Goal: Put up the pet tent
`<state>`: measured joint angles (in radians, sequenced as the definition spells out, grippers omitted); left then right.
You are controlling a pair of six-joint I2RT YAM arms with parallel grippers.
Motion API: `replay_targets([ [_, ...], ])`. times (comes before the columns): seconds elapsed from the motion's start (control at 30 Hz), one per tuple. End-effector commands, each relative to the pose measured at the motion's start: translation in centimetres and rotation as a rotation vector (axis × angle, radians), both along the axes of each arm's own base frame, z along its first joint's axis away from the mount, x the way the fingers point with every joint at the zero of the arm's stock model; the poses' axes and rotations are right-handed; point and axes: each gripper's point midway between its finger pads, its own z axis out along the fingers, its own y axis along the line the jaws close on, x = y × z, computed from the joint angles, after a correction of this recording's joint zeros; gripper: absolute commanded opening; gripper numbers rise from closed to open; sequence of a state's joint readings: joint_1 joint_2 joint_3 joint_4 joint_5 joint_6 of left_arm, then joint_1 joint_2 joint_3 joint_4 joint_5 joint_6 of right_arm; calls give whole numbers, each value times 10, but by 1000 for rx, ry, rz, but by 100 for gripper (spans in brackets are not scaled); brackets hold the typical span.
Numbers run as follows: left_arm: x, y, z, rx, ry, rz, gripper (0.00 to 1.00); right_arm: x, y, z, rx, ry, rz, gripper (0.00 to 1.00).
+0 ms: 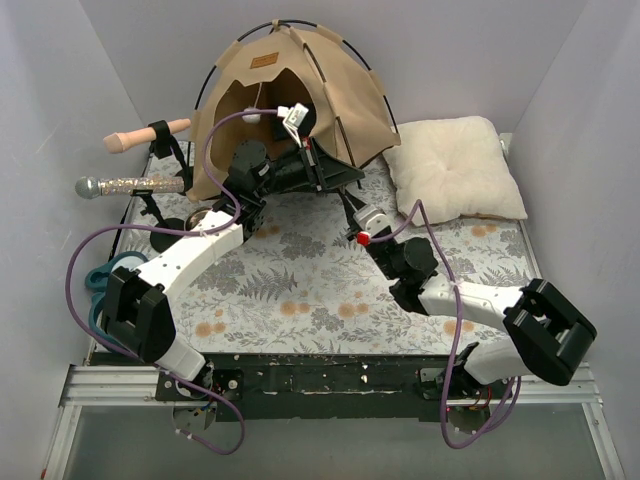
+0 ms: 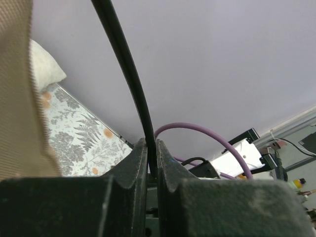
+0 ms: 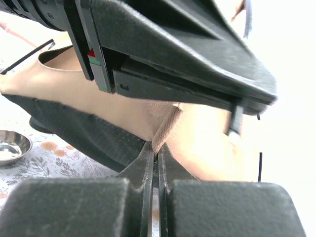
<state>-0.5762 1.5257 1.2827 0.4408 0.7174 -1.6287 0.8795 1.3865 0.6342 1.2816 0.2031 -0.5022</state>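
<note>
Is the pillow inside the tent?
No, the pillow lies outside the tent, beside its right side.

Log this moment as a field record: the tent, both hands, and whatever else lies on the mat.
pet tent: standing domed, arched doorway facing the arms
left hand: shut on a thin black pole
right hand: shut, pinching a fold of tan tent fabric
pillow: cream, beside the tent, on the right of the top view
bowl: small, metal, on the floral mat
</note>
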Motion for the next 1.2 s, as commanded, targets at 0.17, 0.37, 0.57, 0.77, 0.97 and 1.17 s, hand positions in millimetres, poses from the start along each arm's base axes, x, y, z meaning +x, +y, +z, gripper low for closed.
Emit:
replay_targets([
  [0.17, 37, 36, 20, -6, -188, 150, 0, -30, -30, 29, 73, -83, 10, 1],
  [0.37, 41, 37, 22, -8, -203, 156, 0, -42, -25, 13, 10, -61, 79, 1],
  [0.57, 44, 38, 23, -10, -198, 164, 0, -50, -24, -3, -37, -41, 116, 1],
  [0.77, 45, 37, 19, -11, -172, 157, 0, -57, -18, -12, -113, -88, 148, 1],
  [0.97, 48, 36, 17, -12, -162, 160, 0, -65, -13, -16, -169, -157, 175, 1],
  [1.17, 56, 37, 16, -6, -158, 193, 0, -71, -13, -19, -201, -197, 187, 1],
])
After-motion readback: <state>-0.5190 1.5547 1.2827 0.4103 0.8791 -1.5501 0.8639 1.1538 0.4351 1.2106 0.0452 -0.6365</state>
